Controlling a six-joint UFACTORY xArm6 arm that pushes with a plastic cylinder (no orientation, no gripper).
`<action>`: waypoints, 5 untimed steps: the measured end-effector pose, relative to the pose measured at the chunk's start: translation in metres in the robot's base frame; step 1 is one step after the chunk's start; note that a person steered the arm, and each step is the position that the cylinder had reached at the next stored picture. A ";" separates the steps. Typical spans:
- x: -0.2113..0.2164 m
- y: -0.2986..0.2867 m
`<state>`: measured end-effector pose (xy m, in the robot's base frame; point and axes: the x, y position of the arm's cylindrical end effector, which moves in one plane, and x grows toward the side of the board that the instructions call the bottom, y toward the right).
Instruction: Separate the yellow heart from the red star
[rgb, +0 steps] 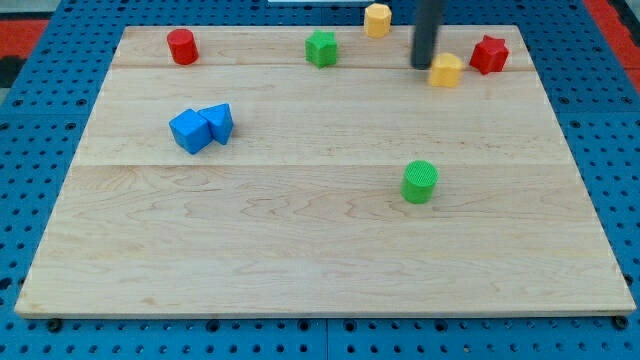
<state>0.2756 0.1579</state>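
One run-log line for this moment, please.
my tip touching left of yellow heart | red star just right, apart | separation unfinished

dark rod upright at the view's top, my tip (423, 66) on the board

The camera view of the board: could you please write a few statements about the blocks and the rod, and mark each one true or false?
1. My tip is just to the view's left of the yellow heart. True.
2. The red star lies at the view's bottom. False: it is near the top right.
3. The two blue blocks sit side by side. True.
4. The green cylinder touches the red cylinder. False: they are far apart.
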 end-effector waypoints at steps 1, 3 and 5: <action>0.008 0.005; 0.041 -0.015; 0.057 0.124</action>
<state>0.3326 0.2823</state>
